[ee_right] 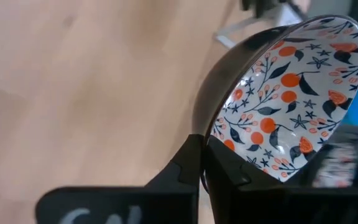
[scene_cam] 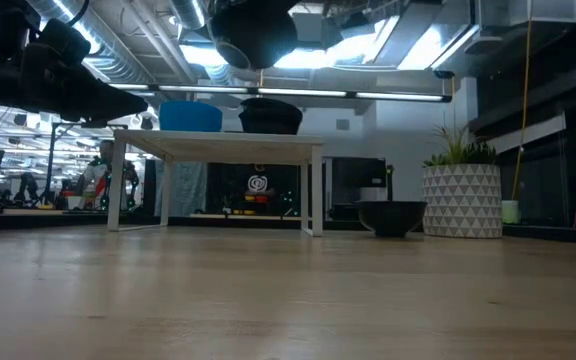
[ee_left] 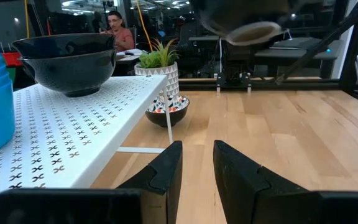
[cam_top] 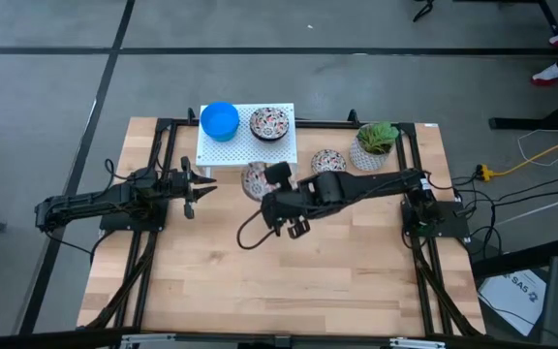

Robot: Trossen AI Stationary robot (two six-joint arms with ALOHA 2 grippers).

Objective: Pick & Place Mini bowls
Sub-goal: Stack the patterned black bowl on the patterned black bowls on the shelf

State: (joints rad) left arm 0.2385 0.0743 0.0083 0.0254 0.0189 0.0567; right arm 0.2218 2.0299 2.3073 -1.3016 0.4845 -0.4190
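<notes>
**Patterned bowl pinched by its rim, mouth mostly up**

Pale wooden planks make up the table, with a small white perforated stand at its far side carrying a stack of blue bowls and two nested floral bowls. Another floral bowl sits on the table near the potted plant.

The right gripper has its jaws closed on the rim of a floral mini bowl, held clear above the table just in front of the stand. It looks stiff, glazed, light and breakable, so the thin rim is the sensible place to pinch, though slippery.

The bowl is round, with no long axis; its mouth faces mostly up, somewhat tilted.

The left gripper waits beside the stand, jaws parted and empty.
</notes>
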